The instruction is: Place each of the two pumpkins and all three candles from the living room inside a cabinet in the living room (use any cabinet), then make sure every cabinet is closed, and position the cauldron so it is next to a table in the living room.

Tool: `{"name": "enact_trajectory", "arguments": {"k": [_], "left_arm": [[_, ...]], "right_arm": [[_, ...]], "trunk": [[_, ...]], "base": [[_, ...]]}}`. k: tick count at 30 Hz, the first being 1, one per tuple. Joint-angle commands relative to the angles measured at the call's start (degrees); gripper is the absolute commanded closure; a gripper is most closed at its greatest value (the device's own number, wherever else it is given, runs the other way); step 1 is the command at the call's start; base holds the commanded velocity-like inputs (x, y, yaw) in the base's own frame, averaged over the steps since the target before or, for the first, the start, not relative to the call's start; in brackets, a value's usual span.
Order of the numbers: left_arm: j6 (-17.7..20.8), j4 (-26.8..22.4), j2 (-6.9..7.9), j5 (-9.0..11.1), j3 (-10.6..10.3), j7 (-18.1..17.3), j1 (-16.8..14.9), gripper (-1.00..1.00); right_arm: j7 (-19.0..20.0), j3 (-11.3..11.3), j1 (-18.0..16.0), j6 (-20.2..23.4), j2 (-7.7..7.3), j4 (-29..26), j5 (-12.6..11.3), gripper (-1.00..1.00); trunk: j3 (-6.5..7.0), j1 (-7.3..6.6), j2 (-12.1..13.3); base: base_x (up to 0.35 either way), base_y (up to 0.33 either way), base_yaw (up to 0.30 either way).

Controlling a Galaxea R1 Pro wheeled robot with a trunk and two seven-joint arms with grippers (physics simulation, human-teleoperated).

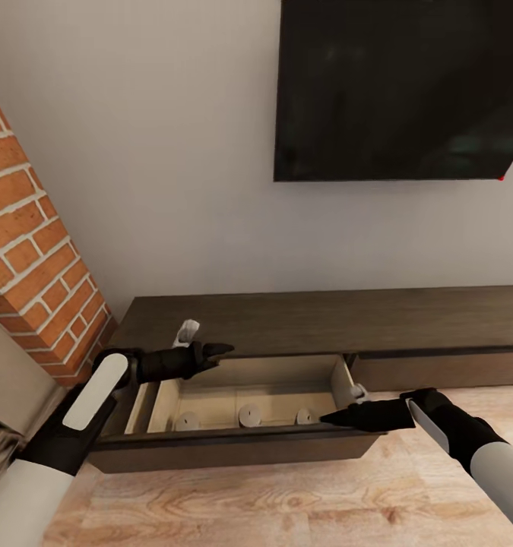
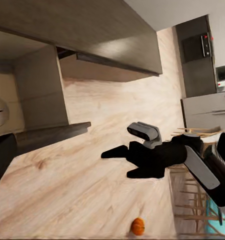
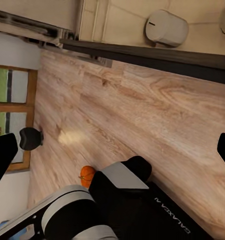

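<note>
Hovering over the open drawer of the cabinet, the left gripper and right gripper are seen empty; both are spread. Three candles are counted inside. Two pumpkins are seen on the floor.

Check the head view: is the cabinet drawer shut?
No, the cabinet drawer is pulled out, with three candles lying on its pale floor.
</note>
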Motion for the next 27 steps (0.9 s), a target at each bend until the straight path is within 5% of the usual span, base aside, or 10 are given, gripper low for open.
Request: {"name": "enact_trajectory", "arguments": {"k": [1,5,7,12,18,24,27], "left_arm": [[0.0,-0.2,1.01,2.3,-1.1,0.0,0.6,-1.00],[-0.1,-0.4,3.72,4.8,-3.1,0.1,2.1,-1.00],[-0.1,-0.3,6.58,5.3,-5.0,0.1,3.5,-1.00],[-0.1,-0.4,9.57,5.6,-7.8,-0.1,5.3,-1.00],[-0.1,-0.2,11.89,5.6,-10.6,-0.1,8.1,-1.00],[-0.3,0.5,13.15,5.2,-11.1,0.0,10.6,-1.00],[-0.6,0.6,13.61,4.9,-11.2,0.3,11.7,-1.00]], "right_arm": [[0.0,0.0,0.0,0.0,-0.12,0.1,0.0,-1.00],[0.0,0.0,0.0,0.0,-0.22,0.5,0.0,-1.00],[0.0,0.2,0.0,0.3,-0.37,0.6,0.0,-1.00],[0.0,0.4,0.0,1.4,-0.41,1.2,-0.1,-1.00],[0.0,1.0,0.0,2.0,-0.18,4.8,0.4,-1.00],[-0.3,1.5,0.0,1.7,0.32,9.4,5.8,-1.00],[-2.2,1.4,0.0,1.5,0.43,10.5,6.5,-1.00]], "trunk": [[0.01,-0.01,0.0],[0.01,-0.01,0.0],[0.01,-0.01,0.0],[0.01,-0.01,0.0],[0.01,-0.01,0.0],[0.01,-0.01,0.0],[0.01,-0.01,0.0]], "base": [[0.000,0.000,0.000],[0.000,0.000,0.000],[0.000,0.000,0.000],[0.000,0.000,0.000],[0.000,0.000,0.000],[0.000,0.000,0.000],[0.000,0.000,0.000]]}}
